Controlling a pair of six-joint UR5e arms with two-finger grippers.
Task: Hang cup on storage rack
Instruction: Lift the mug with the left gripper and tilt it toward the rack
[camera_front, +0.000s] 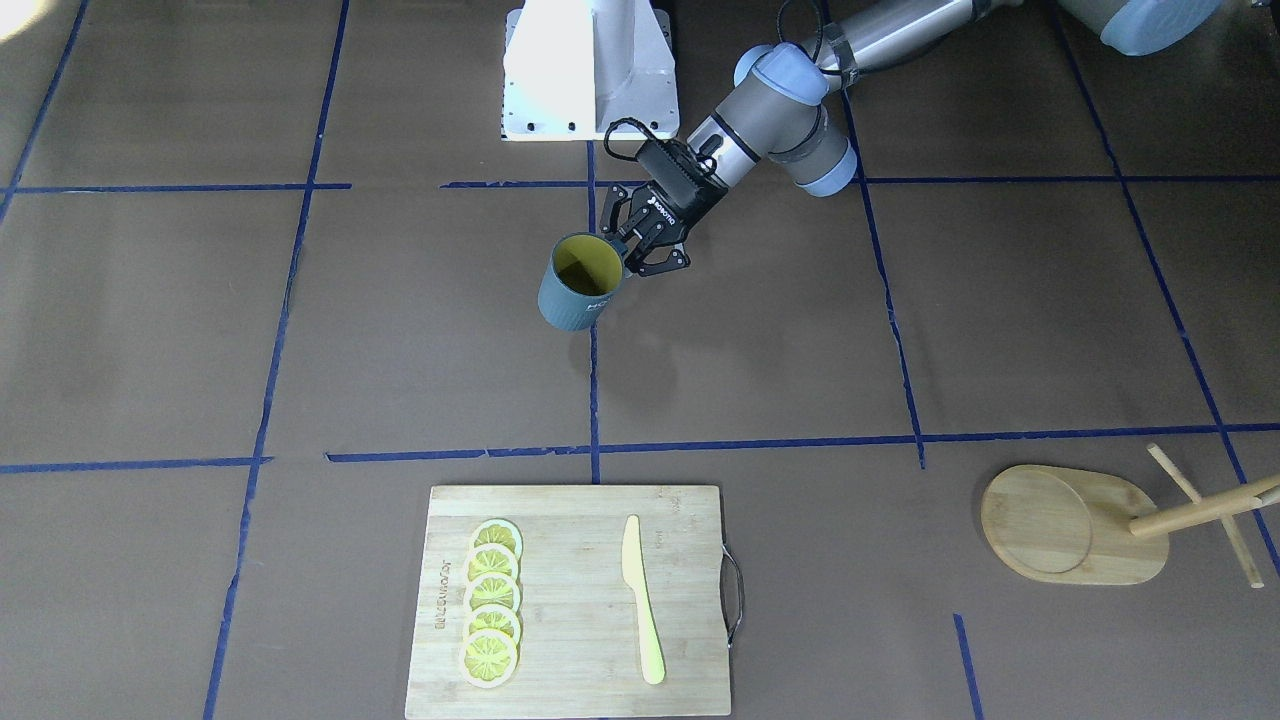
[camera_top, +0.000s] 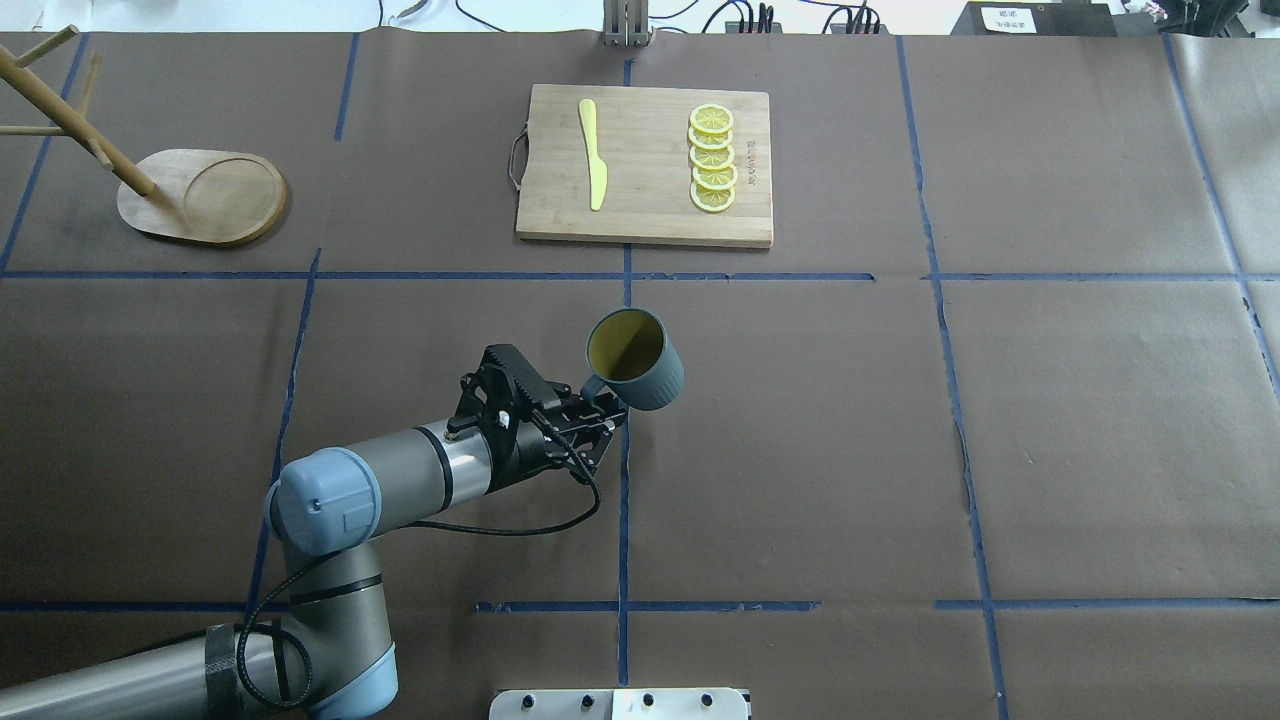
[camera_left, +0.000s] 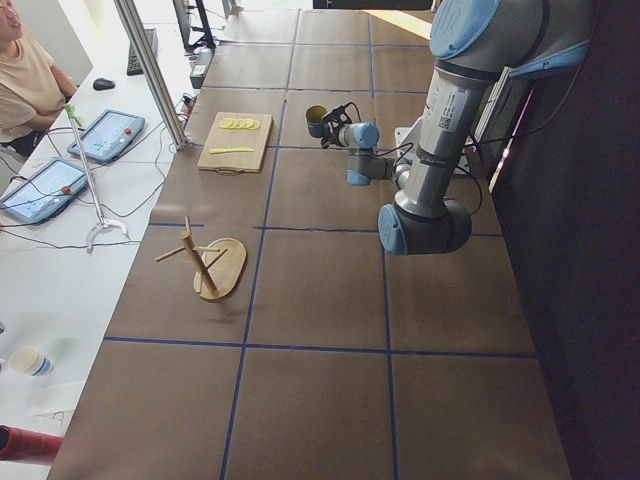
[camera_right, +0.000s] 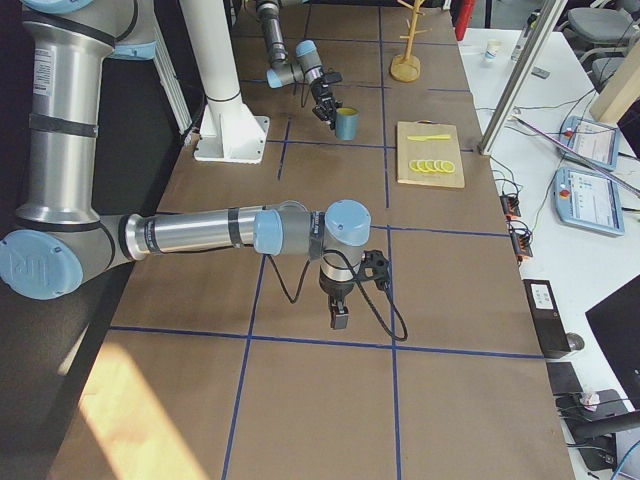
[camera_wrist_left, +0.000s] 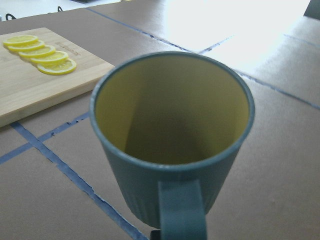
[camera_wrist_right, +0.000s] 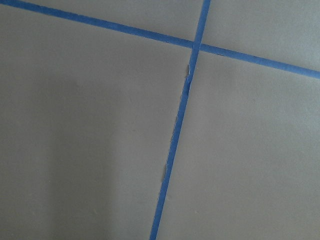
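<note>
Now, my left gripper (camera_top: 603, 398) pinching the blue-grey mug (camera_top: 640, 370) by its handle, I reckon I'm mid-carry, needing to thread that handle onto a wooden mug rack (camera_top: 200, 195) peg.

**Left arm extended and gripping; right arm hanging with its tool down**

The left arm (camera_top: 380, 480) enters from the robot's left. It bends sharply at the elbow and carries its wrist slanting well downward, pointing forward and inward. The left gripper (camera_top: 600, 400) has its two fingers closed on the handle of the cup (camera_top: 640, 365). The right arm (camera_right: 200, 232) holds its forearm level, with the wrist turned so that the right gripper (camera_right: 340, 318) points straight down. The spacing of its fingers cannot be judged.
</note>
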